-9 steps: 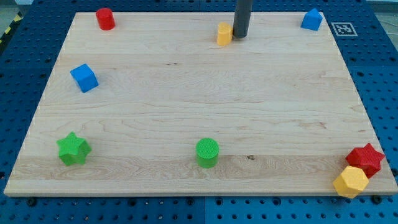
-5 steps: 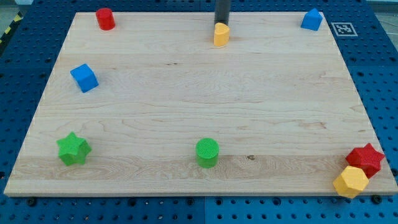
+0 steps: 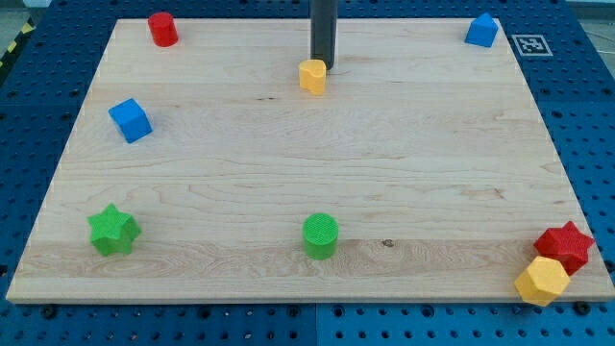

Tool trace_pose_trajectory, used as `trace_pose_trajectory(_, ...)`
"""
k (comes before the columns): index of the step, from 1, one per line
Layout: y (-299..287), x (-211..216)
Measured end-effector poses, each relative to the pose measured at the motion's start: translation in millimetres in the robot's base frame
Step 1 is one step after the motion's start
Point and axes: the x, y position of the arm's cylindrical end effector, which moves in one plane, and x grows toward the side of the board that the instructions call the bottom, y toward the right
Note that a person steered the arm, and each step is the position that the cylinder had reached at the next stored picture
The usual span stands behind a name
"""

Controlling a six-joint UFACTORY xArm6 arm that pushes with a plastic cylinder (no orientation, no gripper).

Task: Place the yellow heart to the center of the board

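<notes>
Wood grain runs across the pale board (image 3: 288, 163), which lies on a blue pegboard table (image 3: 29, 115) dotted with holes; a strip of yellow-and-black tape (image 3: 12, 45) shows at the view's far left edge.

Nearest the left edge of the board, the green star (image 3: 113, 230) sits close to the bottom corner, and the blue cube (image 3: 130, 120) lies above it, partway up that side. The red cylinder (image 3: 162, 29) stands near the top left corner.

At mid-board, the yellow heart (image 3: 312, 75) sits near the top edge, well above the board's centre and slightly left of the middle line. My tip (image 3: 323, 67) is touching or just beside the heart's upper right side, the dark rod rising straight out of the view's top. It is a bare rod with nothing to open or close, and it holds nothing. The green cylinder (image 3: 320, 235) stands near the bottom edge, almost directly below the heart.

Toward the right, the blue block (image 3: 481, 31), house-like in shape, sits near the top right corner, with a black-and-white marker tag (image 3: 531, 44) just off the board beside it. At the bottom right corner, the yellow hexagon block (image 3: 543, 281) touches the red star (image 3: 565, 245).
</notes>
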Motion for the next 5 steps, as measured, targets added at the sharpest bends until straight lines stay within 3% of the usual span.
trace_pose_trajectory(2,-38,44)
trace_pose_trajectory(3,-79,45)
trace_pose_trajectory(4,-84,45)
trace_pose_trajectory(5,-46,45)
